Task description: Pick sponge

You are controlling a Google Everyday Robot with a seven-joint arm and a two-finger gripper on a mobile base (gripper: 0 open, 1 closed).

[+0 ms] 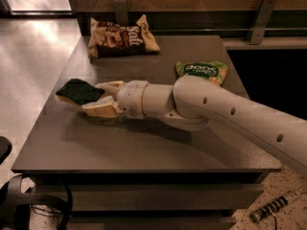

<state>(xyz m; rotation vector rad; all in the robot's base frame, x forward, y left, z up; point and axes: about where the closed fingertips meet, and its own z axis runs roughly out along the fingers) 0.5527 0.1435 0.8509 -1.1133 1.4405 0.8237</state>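
The sponge [76,91], with a dark green top over pale yellow foam, is at the left side of the grey table [144,147]. My gripper [92,97] reaches in from the right and is shut on the sponge's right end. One pale finger [109,86] is behind the sponge and the other finger [100,109] is in front of it. The sponge sits tilted and looks slightly raised off the tabletop.
A brown snack bag [121,38] lies at the back left of the table. A bright green snack bag [202,71] lies at the right, partly behind my white arm [216,111]. The table's left edge is close to the sponge. A wooden wall runs behind.
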